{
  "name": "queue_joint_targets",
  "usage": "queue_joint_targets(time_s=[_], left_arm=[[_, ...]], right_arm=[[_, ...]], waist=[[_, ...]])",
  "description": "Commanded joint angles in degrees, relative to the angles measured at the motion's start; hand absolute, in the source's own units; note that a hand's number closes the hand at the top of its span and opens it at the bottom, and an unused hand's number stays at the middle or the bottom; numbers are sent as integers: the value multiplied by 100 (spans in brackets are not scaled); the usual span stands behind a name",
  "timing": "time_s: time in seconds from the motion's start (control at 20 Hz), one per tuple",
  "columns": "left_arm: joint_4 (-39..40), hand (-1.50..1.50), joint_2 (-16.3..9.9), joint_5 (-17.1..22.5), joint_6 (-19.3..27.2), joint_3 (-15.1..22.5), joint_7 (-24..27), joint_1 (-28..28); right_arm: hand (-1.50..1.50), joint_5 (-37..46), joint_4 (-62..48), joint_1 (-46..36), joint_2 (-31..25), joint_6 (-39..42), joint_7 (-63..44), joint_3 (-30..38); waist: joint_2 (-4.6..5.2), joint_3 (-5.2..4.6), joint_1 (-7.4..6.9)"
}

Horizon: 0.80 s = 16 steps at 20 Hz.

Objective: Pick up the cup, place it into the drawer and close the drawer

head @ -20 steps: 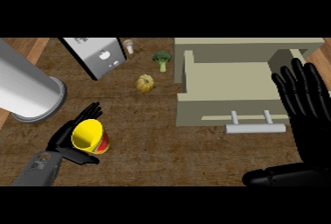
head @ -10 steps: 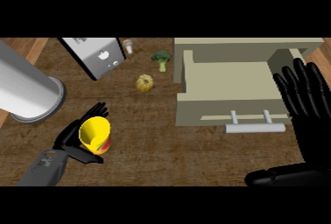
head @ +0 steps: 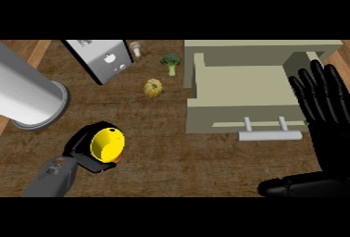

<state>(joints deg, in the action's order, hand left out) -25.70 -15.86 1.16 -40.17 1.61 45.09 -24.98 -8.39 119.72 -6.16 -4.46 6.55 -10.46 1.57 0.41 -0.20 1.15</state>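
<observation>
Cup [head: 108, 144] inside left hand [head: 83, 149] curl

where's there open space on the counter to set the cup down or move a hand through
Bare wood lies in front of the drawer, between the left hand holding the yellow cup and the right hand. The open drawer's floor is bare too. It's crowded at the back left: cylinder, squash, broccoli.

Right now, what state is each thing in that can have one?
cup: held in the left robot hand, tilted so its yellow inside shows
drawer: open, nothing inside
right robot hand: open, fingers straight, by the drawer's right side
</observation>
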Motion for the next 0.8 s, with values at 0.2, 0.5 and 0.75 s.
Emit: queue_joint_targets(time_s=[0.2, 0.5, 0.75], left_arm=[[-184, 150, 0, 221, -358, -129, 1414, 282], [-345, 150, 781, 1212, 2490, -1414, 1412, 614], [-923, 150, 514, 1484, 2236, -1555, 1179, 579]], right_arm=[[-150, 19, -71, 48, 68, -22, 113, 0], [-150, -108, 97, 215, -184, 129, 10, 231], [-150, -308, 365, 324, -236, 193, -114, 336]], waist=[[-2, 1, -47], [-54, 16, -142], [-54, 21, -105]])
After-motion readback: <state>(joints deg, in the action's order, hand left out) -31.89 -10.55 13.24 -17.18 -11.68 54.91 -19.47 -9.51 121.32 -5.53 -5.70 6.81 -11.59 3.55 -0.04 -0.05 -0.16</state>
